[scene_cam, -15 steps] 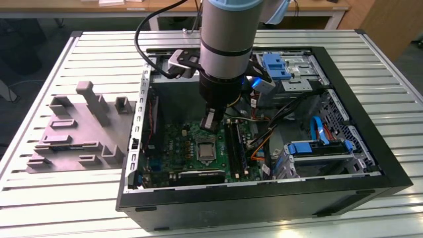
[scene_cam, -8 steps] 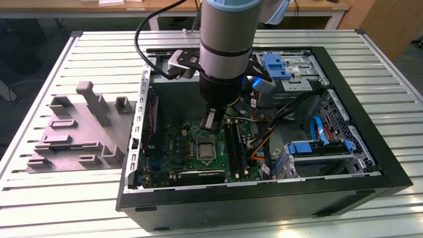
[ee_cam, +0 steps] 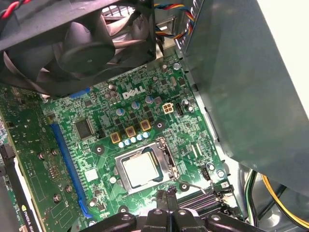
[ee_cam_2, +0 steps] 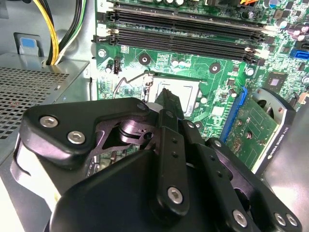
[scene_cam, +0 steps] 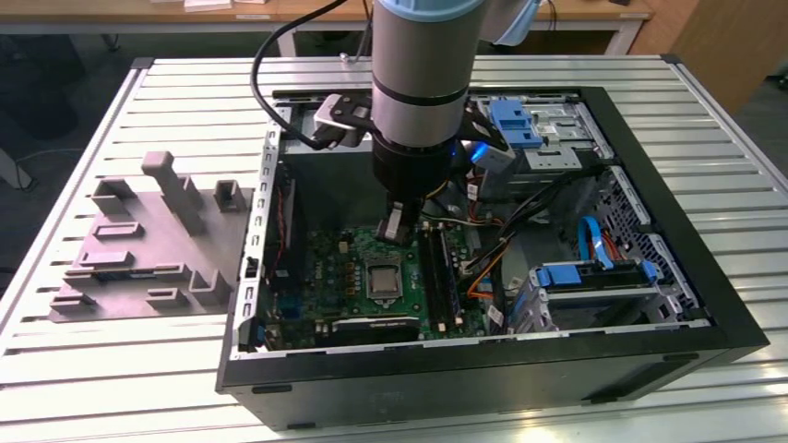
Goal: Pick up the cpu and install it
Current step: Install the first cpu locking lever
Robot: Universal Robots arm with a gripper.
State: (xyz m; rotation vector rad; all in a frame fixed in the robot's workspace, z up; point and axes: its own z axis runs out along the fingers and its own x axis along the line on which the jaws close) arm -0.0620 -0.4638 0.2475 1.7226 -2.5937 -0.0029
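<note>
The arm is down inside the open computer case, which fills the centre and right of the exterior view, and the gripper hangs just above the motherboard. In the first wrist view its 2 dark fingers come up from the bottom edge pressed together — closed on nothing, with no chip between them.

The cpu is right there, lower centre of that frame: a pale silvery square lying flat inside the metal-framed socket (so seated, by the look of it), just beside the fingertips and apart from them. The thin wire lever lies close to the gripper at the lower right of the socket, which may be why the fingers are pinched shut — a narrow tip suits a lever, I judge.

In the exterior view the grey moulded tray sits at the left, right beside the case, with no chip visible on it.
</note>
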